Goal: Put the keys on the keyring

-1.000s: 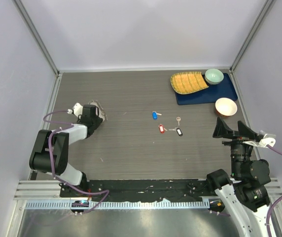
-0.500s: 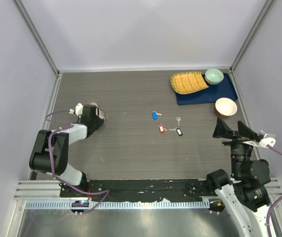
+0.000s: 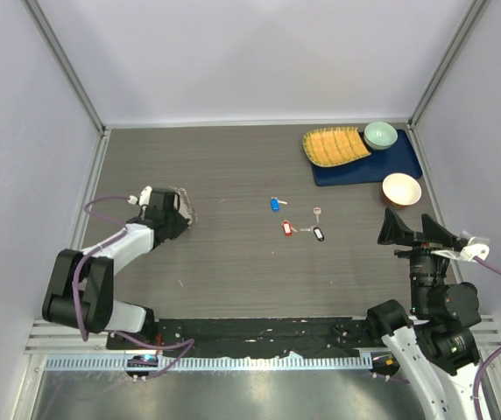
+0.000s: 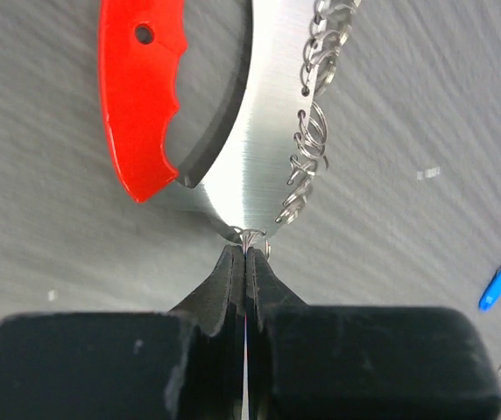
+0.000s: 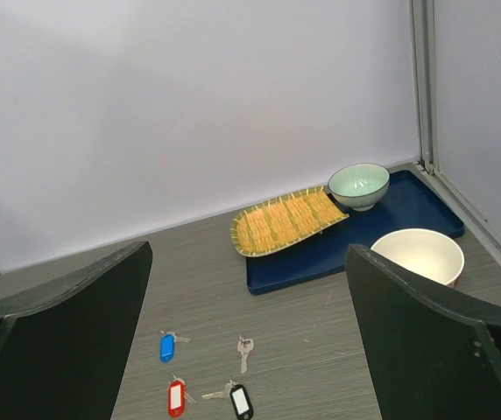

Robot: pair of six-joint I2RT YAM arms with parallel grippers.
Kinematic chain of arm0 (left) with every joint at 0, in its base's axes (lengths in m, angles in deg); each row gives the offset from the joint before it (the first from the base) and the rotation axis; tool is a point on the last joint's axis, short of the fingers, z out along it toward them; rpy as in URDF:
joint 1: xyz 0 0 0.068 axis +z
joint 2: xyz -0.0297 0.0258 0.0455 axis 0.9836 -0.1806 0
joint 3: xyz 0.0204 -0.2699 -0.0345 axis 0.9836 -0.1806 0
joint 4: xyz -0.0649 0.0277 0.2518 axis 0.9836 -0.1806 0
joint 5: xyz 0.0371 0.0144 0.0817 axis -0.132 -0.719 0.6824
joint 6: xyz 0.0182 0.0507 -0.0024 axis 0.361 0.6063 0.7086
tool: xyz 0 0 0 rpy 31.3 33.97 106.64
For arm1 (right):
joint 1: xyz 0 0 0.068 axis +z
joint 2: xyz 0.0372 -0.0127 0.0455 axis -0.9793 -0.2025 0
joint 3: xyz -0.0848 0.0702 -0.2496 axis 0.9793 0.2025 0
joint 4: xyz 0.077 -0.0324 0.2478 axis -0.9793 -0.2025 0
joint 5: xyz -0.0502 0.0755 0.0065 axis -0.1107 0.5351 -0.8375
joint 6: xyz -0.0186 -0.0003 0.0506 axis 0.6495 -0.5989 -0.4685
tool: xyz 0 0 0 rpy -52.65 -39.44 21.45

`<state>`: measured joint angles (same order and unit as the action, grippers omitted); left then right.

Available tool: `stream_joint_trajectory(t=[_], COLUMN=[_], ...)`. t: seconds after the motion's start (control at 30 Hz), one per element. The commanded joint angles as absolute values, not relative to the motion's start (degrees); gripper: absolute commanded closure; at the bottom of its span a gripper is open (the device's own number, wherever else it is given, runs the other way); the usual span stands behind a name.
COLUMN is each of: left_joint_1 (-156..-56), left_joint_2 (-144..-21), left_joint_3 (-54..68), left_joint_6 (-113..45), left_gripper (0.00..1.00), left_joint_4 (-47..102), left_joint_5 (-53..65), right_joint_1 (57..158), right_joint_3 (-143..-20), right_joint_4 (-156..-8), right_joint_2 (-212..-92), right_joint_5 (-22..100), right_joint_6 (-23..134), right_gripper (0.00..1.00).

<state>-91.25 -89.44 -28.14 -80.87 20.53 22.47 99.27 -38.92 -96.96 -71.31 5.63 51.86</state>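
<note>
Basically, the left gripper (image 4: 245,254) is pressed together on only a sliver of the keyring (image 4: 307,140) at nine o'clock, keys (image 3: 286,227) lie near centre, right gripper (image 3: 415,229) is spread wide at four o'clock, so the thin wire may slip free on lifting.

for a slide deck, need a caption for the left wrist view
Left gripper shut on the end loop of the keyring, its red handle beside it, blue key at right.

A navy tray (image 3: 399,163) bears a yellow woven dish (image 3: 334,146) and green bowl (image 3: 380,135); a white bowl (image 3: 401,188) seemingly touches its edge.
</note>
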Motion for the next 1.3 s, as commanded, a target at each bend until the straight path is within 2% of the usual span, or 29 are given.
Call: stream_joint_trajectory(t=[0.0, 0.2, 0.4, 0.6, 0.77, 0.8, 1.03, 1.23, 1.27], left_joint_1=[-96.89, -108.74, -122.01, -124.86, -125.38, -125.82, -126.53, -126.18, -125.74], left_joint_2=[-82.75, -73.36, -69.29, -80.17, -89.49, -90.03, -89.51, -80.48, -79.24], left_joint_3=[-29.6, -32.5, -32.87, -29.62, -23.9, -22.5, -20.03, -20.47, -20.12], left_joint_6=[-80.19, -87.12, -93.9, -93.38, -90.92, -90.83, -89.96, -85.31, -84.16], left_gripper=[1.0, 1.0, 0.94, 0.91, 0.89, 0.84, 0.59, 0.31, 0.3], left_joint_4=[7.32, -7.46, -9.42, -3.02, -0.29, 0.51, 4.38, 0.52, -1.05], left_joint_5=[23.62, 29.77, 34.06, 31.89, 29.6, 29.33, 29.06, 35.48, 36.09], right_joint_1=[99.59, 99.5, 99.5, 99.5, 99.5, 99.5, 99.5, 99.67, 99.59], right_joint_3=[-40.84, -40.58, -40.05, -40.31, -42.68, -43.03, -45.41, -45.06, -45.06], right_joint_4=[-95.87, -95.61, -94.38, -93.85, -94.99, -95.25, -96.92, -95.53, -95.26], right_joint_2=[-71.19, -71.19, -71.1, -74.17, -82.69, -86.1, -100.17, -108.97, -111.59], right_joint_5=[6.81, 8.21, 13.13, 20.06, 30.17, 35.93, 43.53, 50.48, 50.92], right_joint_6=[51.59, 51.68, 52.47, 51.86, 50.36, 50.28, 46.15, 44.3, 43.52], right_gripper=[0.0, 0.0, 0.0, 0.0, 0.0, 0.0, 0.0, 0.0, 0.0])
